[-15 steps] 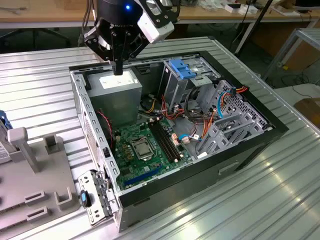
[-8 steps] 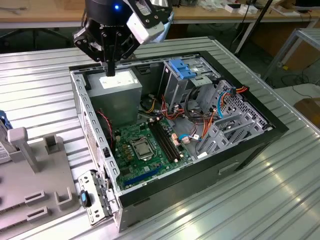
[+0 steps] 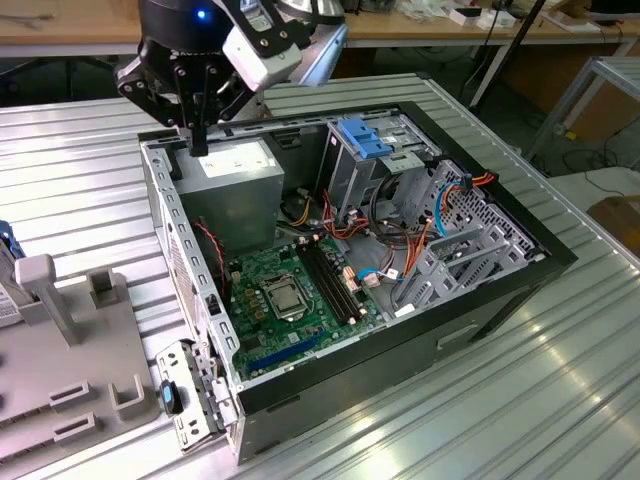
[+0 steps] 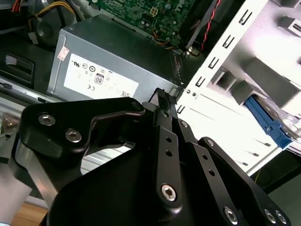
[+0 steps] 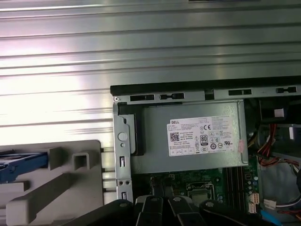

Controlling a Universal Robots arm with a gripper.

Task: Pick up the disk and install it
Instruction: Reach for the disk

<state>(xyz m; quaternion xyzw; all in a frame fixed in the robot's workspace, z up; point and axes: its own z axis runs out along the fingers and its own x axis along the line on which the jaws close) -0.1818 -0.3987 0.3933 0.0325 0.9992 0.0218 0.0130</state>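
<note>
Currently the tool (image 3: 197, 150) is hanging over the rear corner of the open case (image 3: 400, 370), its tips pointing down just above the power supply (image 3: 235, 175). In the second wrist view its fingers (image 4: 165, 136) are lying pressed together with nothing between them, so it is carrying nothing.

The disk (image 3: 5, 240) is sitting outside the case, in a grey fixture (image 3: 100, 350) on the surface (image 3: 80, 150), at the exterior view's left edge. The first wrist view is catching its blue bracket (image 5: 21, 162) poking out of that fixture.

From the tool, the disk is lying toward the exterior view's left and nearer that camera, past the case's side wall and well apart. It seems to be standing on edge in its slot, but so little of it is showing that I cannot tell its long axis.

The cage (image 3: 370, 160) is lying the opposite way, beyond the power supply toward the exterior view's right. By my reading, the pick-up is not yet under way.
</note>
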